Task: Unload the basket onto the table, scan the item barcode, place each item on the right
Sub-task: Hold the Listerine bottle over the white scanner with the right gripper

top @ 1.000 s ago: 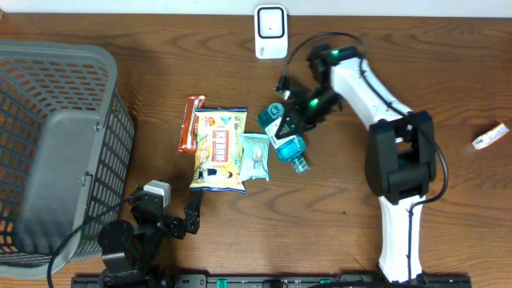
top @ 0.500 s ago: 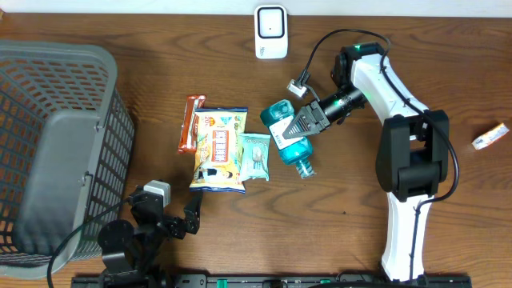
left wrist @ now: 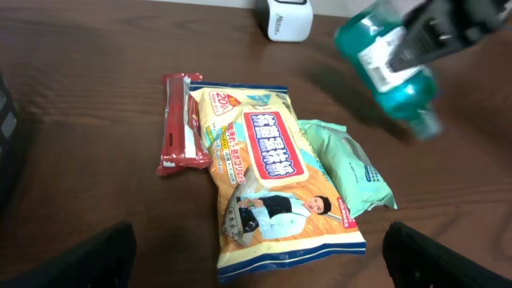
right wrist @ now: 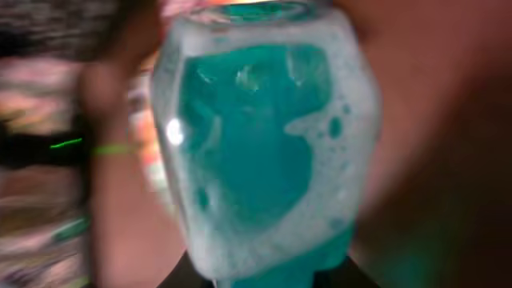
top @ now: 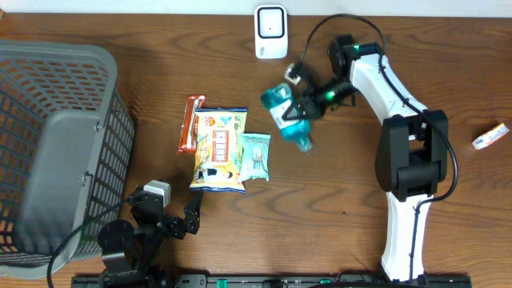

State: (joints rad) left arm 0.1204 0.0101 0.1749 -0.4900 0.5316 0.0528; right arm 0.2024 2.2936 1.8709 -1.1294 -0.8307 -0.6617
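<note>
— Between the narrowed jaws of the right gripper (top: pixel 302 106): teal bottle (top: pixel 280 100), clamped across its body, held clear of the table (top: pixel 160 48). Reason for the hold?
— Judged: held aloft to show its printed side to the scanner (top: pixel 271 32), ahead of the gripper past the bottle's base, not touching.
— Orientation?
— Long axis across the jaws; base toward the scanner, cap pointing away from it. White label (top: pixel 282 121) seen from above, so probably not yet facing the reader.
</note>
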